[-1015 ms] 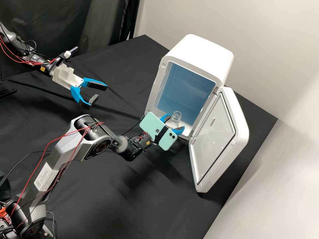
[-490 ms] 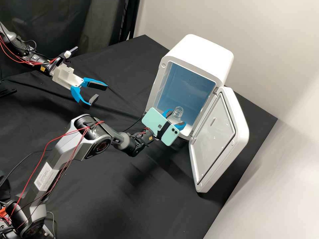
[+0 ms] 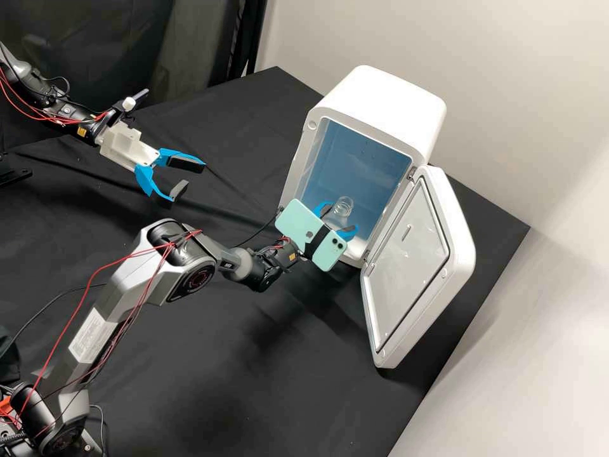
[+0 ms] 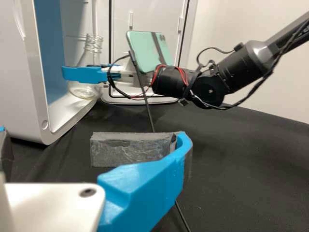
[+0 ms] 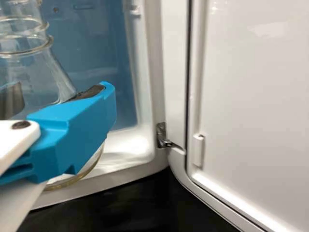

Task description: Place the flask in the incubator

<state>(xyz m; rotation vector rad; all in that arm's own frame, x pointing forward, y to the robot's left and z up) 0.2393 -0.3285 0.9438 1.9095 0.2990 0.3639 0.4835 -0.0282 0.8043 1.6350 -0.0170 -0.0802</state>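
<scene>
**Flask held upright at the incubator's mouth**

Black cloth covers the surface (image 3: pixel 254 355), which ends at a pale wall behind and to one side. On the near arm, the right gripper (image 3: pixel 337 219) pinches a clear glass flask (image 3: pixel 343 205), with one blue finger on each side of its lower body. The left wrist view shows that grip side-on.

A mint-green phone (image 3: pixel 314 233) strapped to that wrist hides most of the gripper and the flask's belly from the high camera; the neck and open rim stand clear above it. In the right wrist view the flask is cut off by the frame edge and a blue finger (image 5: pixel 72 140) crosses in front of its base, so I cannot tell whether the base rests on the chamber floor.

The right arm lies low and stretched out — forearm sloping down, wrist at the opening. The flask stands upright just inside the front lip of the white incubator (image 3: pixel 380 108), within its blue-lined chamber. The incubator's door (image 3: pixel 438 254) hangs wide open on its hinge side.

Well apart from all this, the left gripper (image 3: pixel 179 176) hangs above the surface with its fingers spread — one grey-padded finger (image 4: pixel 149 179) looms large in its own wrist view.
</scene>
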